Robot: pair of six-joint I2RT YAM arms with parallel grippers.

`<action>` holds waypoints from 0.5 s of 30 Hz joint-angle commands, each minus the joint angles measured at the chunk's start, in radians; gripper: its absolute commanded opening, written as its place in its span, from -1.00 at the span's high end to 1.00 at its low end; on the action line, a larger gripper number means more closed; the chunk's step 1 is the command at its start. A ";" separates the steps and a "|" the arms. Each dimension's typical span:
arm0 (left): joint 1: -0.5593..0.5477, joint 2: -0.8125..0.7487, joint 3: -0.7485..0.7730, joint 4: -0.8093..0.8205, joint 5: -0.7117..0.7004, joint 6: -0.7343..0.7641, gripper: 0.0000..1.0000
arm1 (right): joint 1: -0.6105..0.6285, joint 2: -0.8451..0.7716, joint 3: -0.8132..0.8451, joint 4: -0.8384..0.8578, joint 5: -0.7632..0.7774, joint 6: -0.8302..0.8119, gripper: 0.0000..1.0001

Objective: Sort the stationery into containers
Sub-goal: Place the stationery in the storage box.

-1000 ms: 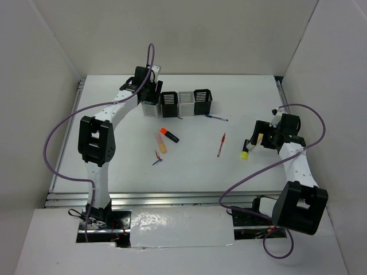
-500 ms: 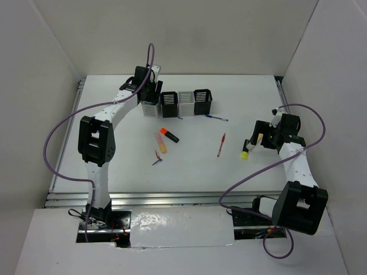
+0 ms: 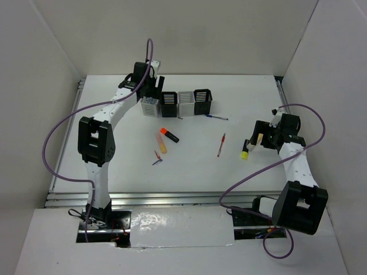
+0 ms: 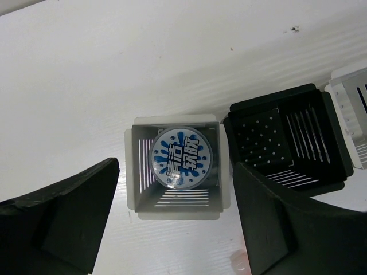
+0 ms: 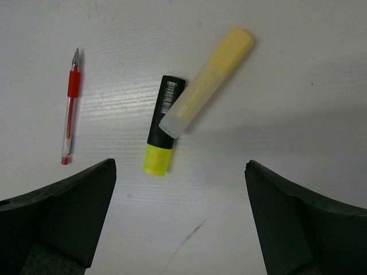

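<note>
1. Top view: the left gripper [image 3: 150,87] hangs over the light grey cup [image 3: 149,107] at the left end of the row of four cups [image 3: 186,103]. The orange-black highlighter [image 3: 170,135], peach marker [image 3: 162,144], thin red pen [image 3: 221,145] and thin blue pen [image 3: 215,118] lie loose.
2. Left wrist: fingers apart, empty. The round blue-grey disc [image 4: 180,157] sits inside that cup (this drop looks finished).
3. Right wrist: the right gripper [image 5: 180,165], wide apart, hovers over the yellow-black highlighter [image 5: 159,143], which a pale yellow marker [image 5: 209,80] crosses. The next move is probably to lower and pinch one only.

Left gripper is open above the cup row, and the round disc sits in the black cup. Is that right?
Not quite. The left wrist view shows the round disc lying in the light grey cup; the black cup beside it is empty. The left gripper is open above them.
</note>
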 commanded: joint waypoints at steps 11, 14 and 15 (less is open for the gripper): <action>0.030 -0.264 -0.074 0.034 0.159 -0.033 -0.31 | 0.006 -0.010 0.004 0.031 -0.018 0.006 -0.99; 0.044 -0.330 -0.154 0.027 0.233 -0.032 -0.18 | 0.006 -0.013 0.004 0.030 -0.024 0.005 -0.99; 0.053 -0.362 -0.192 0.011 0.268 -0.029 -0.16 | 0.006 -0.017 0.001 0.028 -0.028 0.003 -0.99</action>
